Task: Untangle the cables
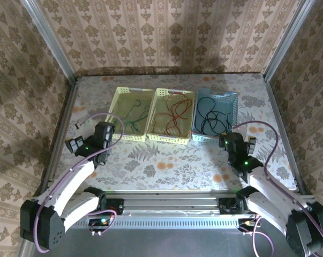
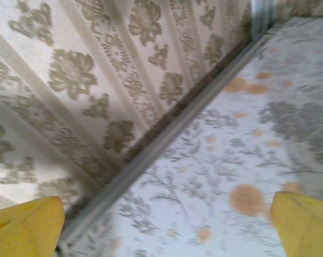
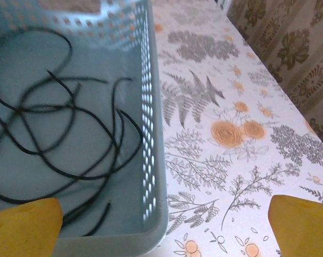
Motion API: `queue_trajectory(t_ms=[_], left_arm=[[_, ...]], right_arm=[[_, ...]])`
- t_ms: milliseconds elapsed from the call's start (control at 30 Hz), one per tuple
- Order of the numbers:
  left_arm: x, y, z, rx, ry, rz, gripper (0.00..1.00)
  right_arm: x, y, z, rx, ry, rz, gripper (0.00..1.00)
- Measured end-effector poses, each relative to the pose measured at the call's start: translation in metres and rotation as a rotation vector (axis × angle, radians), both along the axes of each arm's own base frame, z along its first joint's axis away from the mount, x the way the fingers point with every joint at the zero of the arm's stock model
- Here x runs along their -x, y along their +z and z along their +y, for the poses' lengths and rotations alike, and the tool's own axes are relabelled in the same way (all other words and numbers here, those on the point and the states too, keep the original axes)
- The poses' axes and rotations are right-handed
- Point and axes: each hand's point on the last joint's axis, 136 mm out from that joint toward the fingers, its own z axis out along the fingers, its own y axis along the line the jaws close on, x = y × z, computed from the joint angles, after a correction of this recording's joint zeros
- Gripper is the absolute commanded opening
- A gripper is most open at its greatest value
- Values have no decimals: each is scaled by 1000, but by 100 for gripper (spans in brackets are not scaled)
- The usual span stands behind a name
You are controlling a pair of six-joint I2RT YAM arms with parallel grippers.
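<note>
You have on the table (image 1: pixel 166 163), in a row: green cables (image 1: pixel 133 115) in the left basket (image 1: pixel 130 137), red cables (image 1: pixel 171 115) in the middle basket (image 1: pixel 166 140), black cables (image 1: pixel 212 118) in the blue basket (image 3: pixel 148 118), apparently sorted; left gripper (image 2: pixel 166 230) and right gripper (image 3: pixel 164 227) both spread wide, holding nothing.

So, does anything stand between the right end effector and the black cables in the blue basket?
Only the blue basket itself: its near wall and rim. The open right end effector sits at the basket's near right corner, and the black cables lie loose inside, just past the rim. Nothing visible covers them from above.
</note>
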Motion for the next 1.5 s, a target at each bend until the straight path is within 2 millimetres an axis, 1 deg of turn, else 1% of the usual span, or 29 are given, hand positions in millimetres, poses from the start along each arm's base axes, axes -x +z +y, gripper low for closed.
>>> queue_trajectory(t_ms=[33, 100, 200, 333, 400, 467, 500, 533, 600, 667, 767, 900, 1000, 1067, 1167, 1300, 1500], left_arm=[[2, -5, 3, -46, 8, 19, 100], [3, -14, 8, -104, 21, 51, 100], [-1, -29, 12, -126, 32, 79, 100], [-8, -59, 8, -111, -22, 105, 100], [-12, -67, 4, -103, -52, 103, 100], [-19, -68, -1, -80, -80, 71, 100], [-23, -67, -2, -64, -93, 45, 100], [-27, -65, -3, -51, -101, 20, 100], [-35, -63, -4, -27, -118, -18, 100], [-43, -63, -5, -7, -139, -38, 100], [-57, -65, -9, 18, -180, -58, 100], [-83, -64, -20, 24, -250, -97, 100], [-107, -62, -30, -10, -310, -85, 100], [-118, -65, -37, -23, -368, -107, 100], [-123, -70, -38, 6, -439, -116, 100], [-130, -74, -24, 64, -492, -156, 100], [-134, -77, -28, 111, -559, -166, 100]], right_arm=[[-6, -5, -2, 19, -20, -3, 100], [-23, -2, -4, 53, -47, -34, 100], [-46, 2, -4, 96, -53, -70, 100], [-68, 4, -2, 105, 0, -114, 100], [-77, 3, -2, 89, 37, -129, 100], [-86, 1, -6, 44, 72, -153, 100], [-91, -3, -9, 13, 88, -171, 100], [-98, -8, -14, -25, 94, -198, 100], [-104, -10, -21, -85, 99, -219, 100], [-107, -11, -21, -110, 124, -222, 100], [-109, -13, -16, -137, 165, -220, 100], [-110, -13, -9, -154, 203, -217, 100], [-110, -13, -6, -161, 217, -216, 100], [-110, -14, -6, -163, 221, -215, 100], [-110, -14, -6, -164, 223, -215, 100], [-110, -14, -5, -166, 226, -215, 100], [-111, -14, -5, -166, 227, -211, 100]])
